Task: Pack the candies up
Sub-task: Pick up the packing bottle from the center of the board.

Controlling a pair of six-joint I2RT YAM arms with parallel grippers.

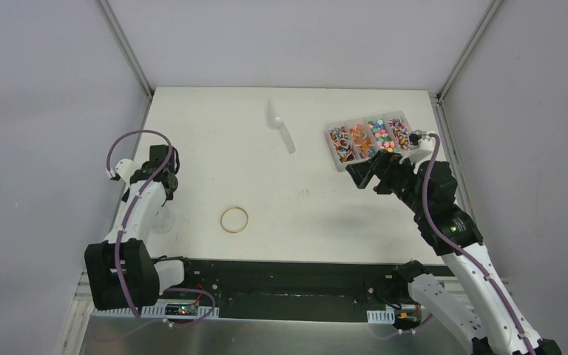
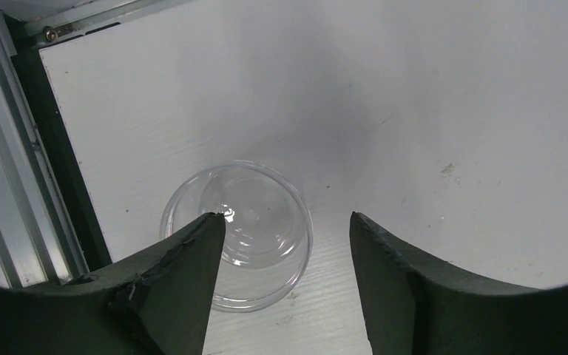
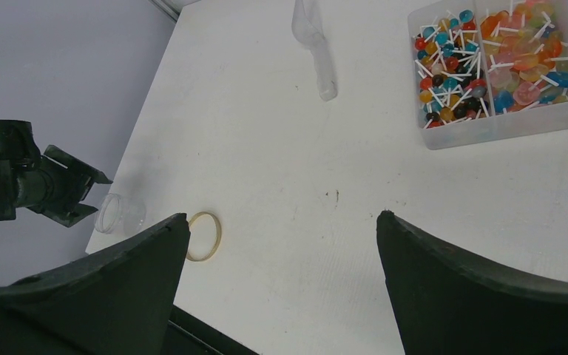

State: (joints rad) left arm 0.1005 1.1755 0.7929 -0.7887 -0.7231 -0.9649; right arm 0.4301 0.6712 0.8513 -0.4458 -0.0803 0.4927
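The tray (image 3: 488, 127) at the far right holds the candies (image 1: 379, 137). The empty clear cup (image 2: 237, 233) sits on the surface at the left, under the wide left gripper (image 2: 287, 222). The right gripper (image 3: 281, 217) is wide too.

**Table layout: item positions**

The compartment tray (image 1: 339, 163) sits at the far right of the table (image 1: 303, 188), with the candies (image 1: 379, 137) in its compartments. The scoop (image 1: 282, 127) lies left of the tray, apart from it, at the far middle. The rubber-band ring (image 1: 222, 220) lies flat nearer, left of centre. The cup (image 2: 259, 214) stands at the left edge (left of the ring, well apart), near the left gripper (image 2: 288, 229). The right gripper (image 3: 281, 216) hangs just near of the tray's near-left corner.
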